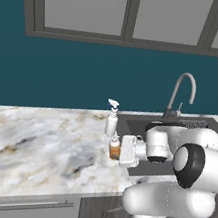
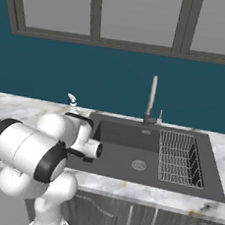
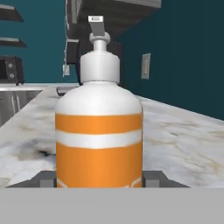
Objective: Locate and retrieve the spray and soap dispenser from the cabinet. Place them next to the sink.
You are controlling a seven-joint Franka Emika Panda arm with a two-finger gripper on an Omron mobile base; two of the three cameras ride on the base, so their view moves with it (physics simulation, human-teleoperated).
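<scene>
The soap dispenser (image 3: 99, 131), orange, white-banded, no readable writing, sits clamped in the tool (image 3: 99, 178).

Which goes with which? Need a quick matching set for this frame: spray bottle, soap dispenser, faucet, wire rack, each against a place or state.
Things:
1. white plastic trigger spray bottle
2. small orange soap dispenser with white pump
3. curved silver gooseneck faucet
4. wire rack

Places or states:
A. lies in the right part of the dark sink basin
B. stands free on the marble counter by the sink's left edge
C. rises behind the basin
D. sits between the tool fingers

Pairs: 1-B, 2-D, 3-C, 4-A
</scene>
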